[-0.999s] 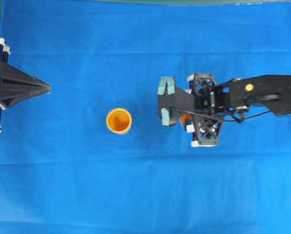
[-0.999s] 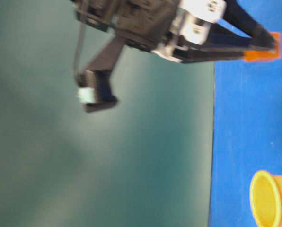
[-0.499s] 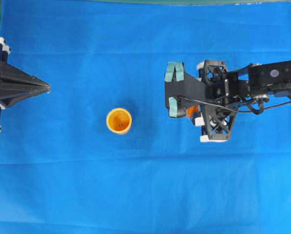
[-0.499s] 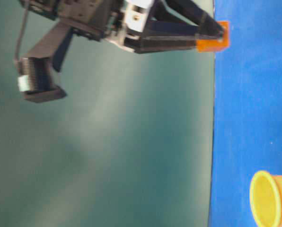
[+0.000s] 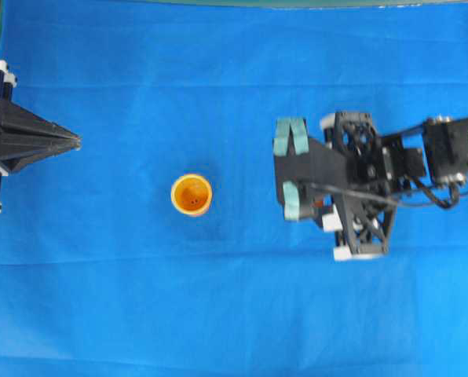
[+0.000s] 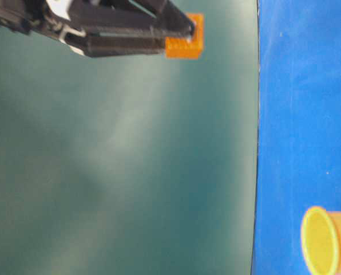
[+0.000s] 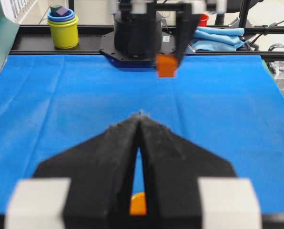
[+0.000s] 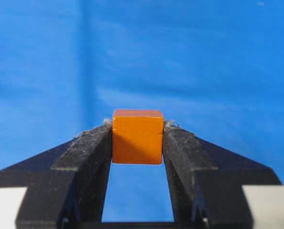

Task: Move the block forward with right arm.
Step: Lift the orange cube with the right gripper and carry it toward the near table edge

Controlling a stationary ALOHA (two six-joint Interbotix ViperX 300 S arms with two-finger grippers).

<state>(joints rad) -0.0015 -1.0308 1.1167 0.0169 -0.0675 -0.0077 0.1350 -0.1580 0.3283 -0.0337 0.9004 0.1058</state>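
The block (image 8: 137, 136), a small orange cube, is pinched between my right gripper's (image 8: 137, 128) two black fingers, with blue cloth far below it. The table-level view shows the block (image 6: 185, 37) held well off the cloth. From the left wrist view the block (image 7: 166, 65) hangs in the air in front of the right arm's base. Overhead, the right gripper (image 5: 328, 196) covers nearly all of the block. My left gripper (image 5: 75, 141) rests shut and empty at the left edge, pointing level across the table.
A blue cloth (image 5: 218, 298) covers the table. The orange cup (image 6: 325, 240) stands upright left of the right arm. Beyond the cloth's far edge are stacked cups (image 7: 63, 28) and folded blue towels (image 7: 218, 36).
The right arm has drawn back towards its base and risen, carrying the block higher off the cloth. The left arm and the cup have not moved.
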